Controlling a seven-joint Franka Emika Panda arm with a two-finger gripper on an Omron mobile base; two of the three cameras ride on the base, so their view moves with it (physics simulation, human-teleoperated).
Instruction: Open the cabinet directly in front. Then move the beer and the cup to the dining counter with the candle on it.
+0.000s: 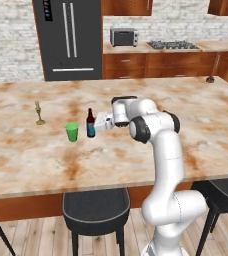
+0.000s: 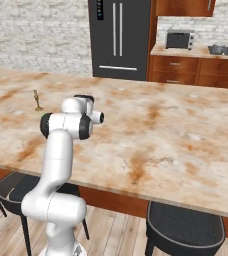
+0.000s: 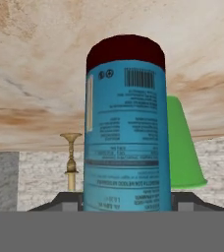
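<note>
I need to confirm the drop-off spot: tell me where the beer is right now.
In the left base view the beer stands upright on the dining counter, just right of the cup, with the gripper at its other side.

Lighting: even, bright, no single source apparent. Shadows: faint and soft beneath the stools [image 1: 96,212]; almost none under things on the counter [image 1: 196,145]. Glare: none on the marble; mild sheen on the fridge [image 1: 68,37]. Sharpness: base views slightly soft, coarse; hand view upside down, bottle [image 3: 127,128] label crisp close up.
</note>
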